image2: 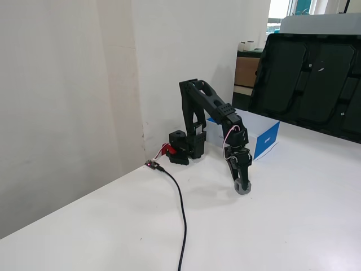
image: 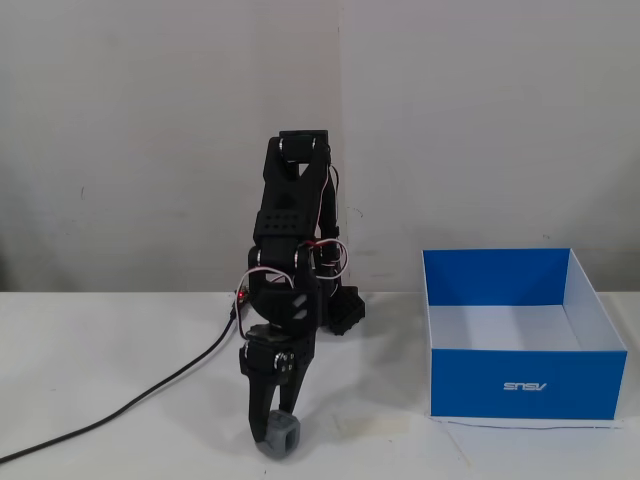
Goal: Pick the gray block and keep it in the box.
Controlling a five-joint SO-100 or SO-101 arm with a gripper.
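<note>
gripper (image: 277, 424): fingers down around gray block (image: 281, 436), looks closed on it
block: on table (image: 120, 340), not lifted
step: grasp
next: lift clear, swing to blue box (image: 523, 385) at right in this fixed view, release inside

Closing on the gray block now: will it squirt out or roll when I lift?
Probably not roll: the gray block is a cube sitting flat on the table. Its rounded edges might let it slip if the gripper pinches off-centre. It looks small and rigid, likely light.
</note>
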